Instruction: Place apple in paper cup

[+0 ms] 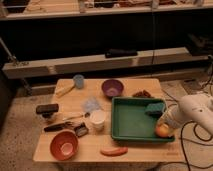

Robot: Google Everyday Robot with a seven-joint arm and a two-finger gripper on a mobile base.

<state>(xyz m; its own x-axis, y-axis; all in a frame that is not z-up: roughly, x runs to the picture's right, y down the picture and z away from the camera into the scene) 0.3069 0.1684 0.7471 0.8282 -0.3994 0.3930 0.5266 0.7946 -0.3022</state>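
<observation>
Hand [164,125] is over on the right, at the end of the white arm [196,112], down at the front right corner of the green tray [140,138]. Fingers are together and look clamped on the apple [162,131], which sits right at the tip of the hand, just over that corner of the tray. I can't tell whether the apple is resting on the tray or held a bit above it.

The paper cup [97,119] is well apart from all that. It stands upright on the tabletop [90,150] just left of the tray, with the whole tray between it and the apple.

Count of what's out there:
- one apple
- two cups: the white paper one, plus a blue cup [78,80] near the back left
- two bowls: a purple bowl [112,88] at the back, an orange bowl [64,145] front left
- one tray, with one green block [155,108] in its back right corner
- one red sausage [113,151] lying along the front edge
- one pale wedge [65,90] beside the blue cup
- one dark block [47,108] on the left side

There's also some dark clutter left of the paper cup — too small to tell what it is.
</observation>
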